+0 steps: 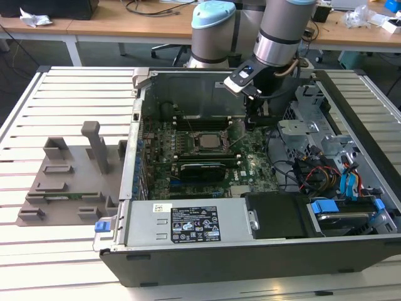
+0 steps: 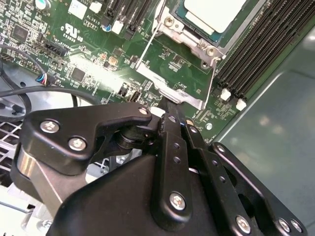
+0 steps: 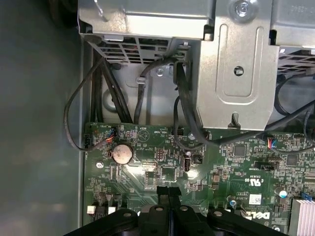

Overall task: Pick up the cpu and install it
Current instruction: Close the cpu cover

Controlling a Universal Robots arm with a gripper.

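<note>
Slatted pale table (image 1: 69, 94), left and foreground; wooden desks (image 1: 113, 25) along top edge; dark floor (image 1: 25, 63), upper left.

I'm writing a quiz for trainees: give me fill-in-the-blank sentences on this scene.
The cpu sits in its ___ on the motherboard.
The gripper is shut, holding ___.
The motherboard is coloured ___.
Missing: socket; nothing; green.
</note>
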